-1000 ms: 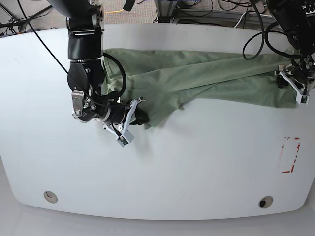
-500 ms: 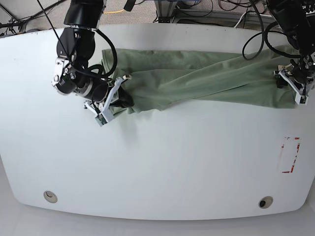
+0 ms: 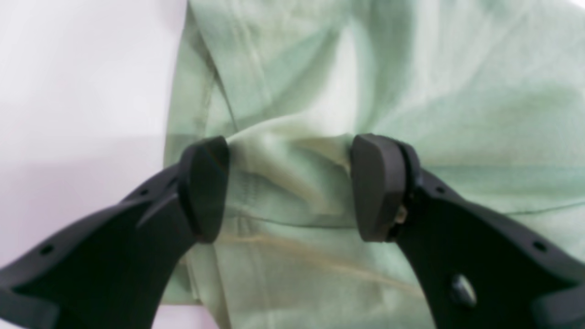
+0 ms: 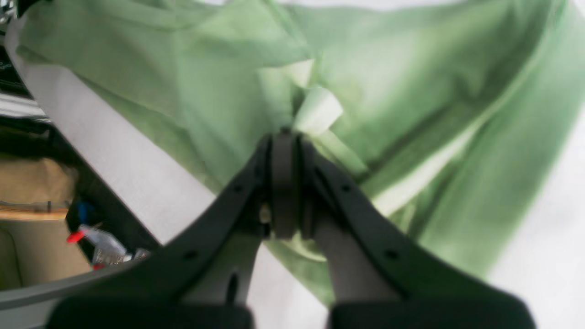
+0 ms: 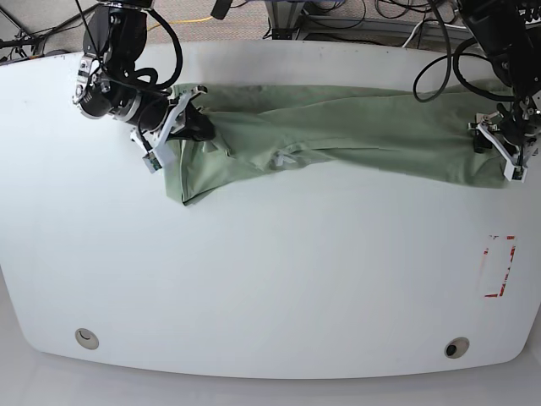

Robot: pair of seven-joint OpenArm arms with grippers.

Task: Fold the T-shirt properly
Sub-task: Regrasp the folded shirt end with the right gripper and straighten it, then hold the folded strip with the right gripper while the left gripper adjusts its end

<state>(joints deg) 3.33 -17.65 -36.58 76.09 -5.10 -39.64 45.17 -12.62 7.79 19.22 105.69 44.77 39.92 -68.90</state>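
The pale sage-green T-shirt (image 5: 355,127) lies stretched in a long wrinkled band across the far part of the white table (image 5: 270,279). My right gripper (image 5: 190,127), on the base view's left, is shut on a bunched fold of the shirt (image 4: 411,91); its jaws (image 4: 285,137) are pressed together with fabric between them. My left gripper (image 5: 505,145) is at the shirt's right end. In the left wrist view its jaws (image 3: 292,187) stand apart over a raised fold of the shirt (image 3: 411,68), one pad (image 3: 205,187) near the cloth's hemmed edge.
A red-outlined rectangle (image 5: 497,266) is marked on the table at the right. Two round holes (image 5: 86,338) (image 5: 456,348) sit near the front edge. Cables and frames (image 5: 338,13) lie behind the table. The right wrist view shows the table edge and clutter (image 4: 91,242) beyond it.
My right gripper has moved up and to the left with the shirt fabric in it, pulling the cloth out into a longer band. The left gripper has stayed in place.
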